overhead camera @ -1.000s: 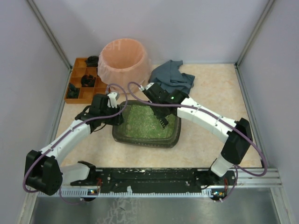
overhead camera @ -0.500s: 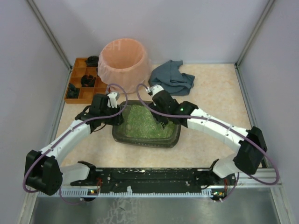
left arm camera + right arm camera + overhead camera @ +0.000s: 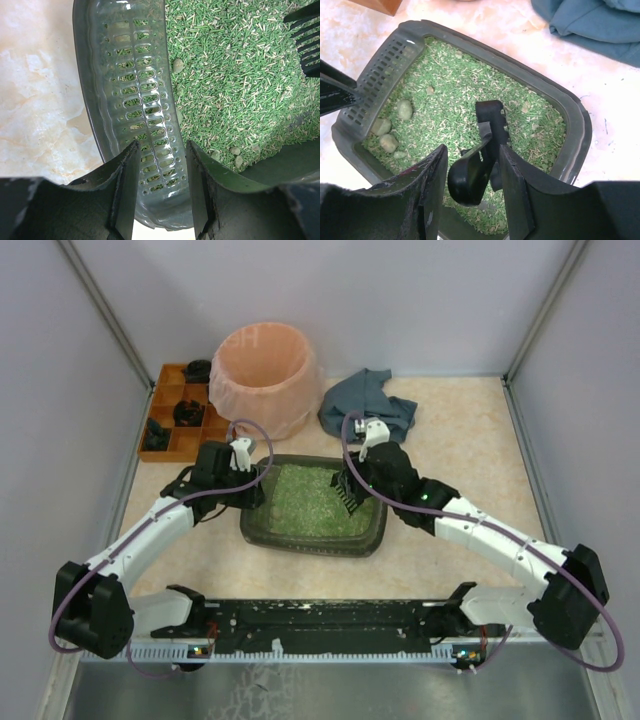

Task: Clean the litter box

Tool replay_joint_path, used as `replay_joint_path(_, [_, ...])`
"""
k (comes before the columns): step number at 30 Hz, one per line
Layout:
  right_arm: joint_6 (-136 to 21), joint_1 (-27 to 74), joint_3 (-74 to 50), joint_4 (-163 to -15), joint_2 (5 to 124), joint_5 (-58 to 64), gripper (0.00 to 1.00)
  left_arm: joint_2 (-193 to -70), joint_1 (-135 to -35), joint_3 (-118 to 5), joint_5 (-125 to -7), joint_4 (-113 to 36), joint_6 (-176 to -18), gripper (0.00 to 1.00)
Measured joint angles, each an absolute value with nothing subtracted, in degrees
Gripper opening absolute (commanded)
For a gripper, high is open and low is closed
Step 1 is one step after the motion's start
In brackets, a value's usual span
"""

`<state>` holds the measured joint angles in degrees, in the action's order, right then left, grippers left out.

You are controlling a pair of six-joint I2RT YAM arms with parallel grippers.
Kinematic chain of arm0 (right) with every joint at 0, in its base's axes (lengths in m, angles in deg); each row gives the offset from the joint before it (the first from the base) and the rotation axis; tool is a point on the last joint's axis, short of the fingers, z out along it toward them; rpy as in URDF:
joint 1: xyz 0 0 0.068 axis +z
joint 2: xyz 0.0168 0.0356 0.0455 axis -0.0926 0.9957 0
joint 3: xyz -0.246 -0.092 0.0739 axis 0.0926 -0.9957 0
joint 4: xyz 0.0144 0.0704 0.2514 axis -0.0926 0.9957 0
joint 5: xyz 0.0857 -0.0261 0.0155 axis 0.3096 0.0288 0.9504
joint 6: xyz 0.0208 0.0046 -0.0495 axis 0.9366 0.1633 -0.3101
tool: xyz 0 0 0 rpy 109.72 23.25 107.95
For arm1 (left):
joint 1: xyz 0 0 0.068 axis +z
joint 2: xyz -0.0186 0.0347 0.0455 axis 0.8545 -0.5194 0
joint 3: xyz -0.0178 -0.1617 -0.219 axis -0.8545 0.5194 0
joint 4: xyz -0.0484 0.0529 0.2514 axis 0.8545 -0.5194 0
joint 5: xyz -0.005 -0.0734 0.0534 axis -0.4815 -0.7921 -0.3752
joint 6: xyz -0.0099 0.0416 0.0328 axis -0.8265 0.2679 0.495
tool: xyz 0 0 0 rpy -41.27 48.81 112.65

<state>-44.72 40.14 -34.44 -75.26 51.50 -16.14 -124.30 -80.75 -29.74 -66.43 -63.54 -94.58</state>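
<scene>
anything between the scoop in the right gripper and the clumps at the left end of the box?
Nothing visible. The black scoop sits between the right gripper fingers over mid-box; only open green litter lies between it and the pale clumps beside the perforated ledge. The left gripper hovers over that ledge at the rim, off the path.

A pink-lined bin (image 3: pixel 265 375) stands between an orange compartment tray (image 3: pixel 180 412) and a crumpled blue cloth (image 3: pixel 368 405).

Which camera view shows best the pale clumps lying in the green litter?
The right wrist view: the pale clumps sit unobstructed near the perforated end of the litter box. The left wrist view shows only a few small ones; in the top view they cannot be made out.
</scene>
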Motion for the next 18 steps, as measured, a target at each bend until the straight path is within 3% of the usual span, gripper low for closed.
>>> replay_joint_path(12, [-46.4,40.1,-34.3,-75.9,54.6,-13.8,0.35,-124.4,-80.7,-29.7,-66.5,-63.5,-94.6,0.47])
replay_joint_path(18, [-47.7,40.1,-33.4,-74.5,55.3,-14.2,0.14,-124.6,-80.7,-29.7,-66.4,-63.5,-94.6,0.48])
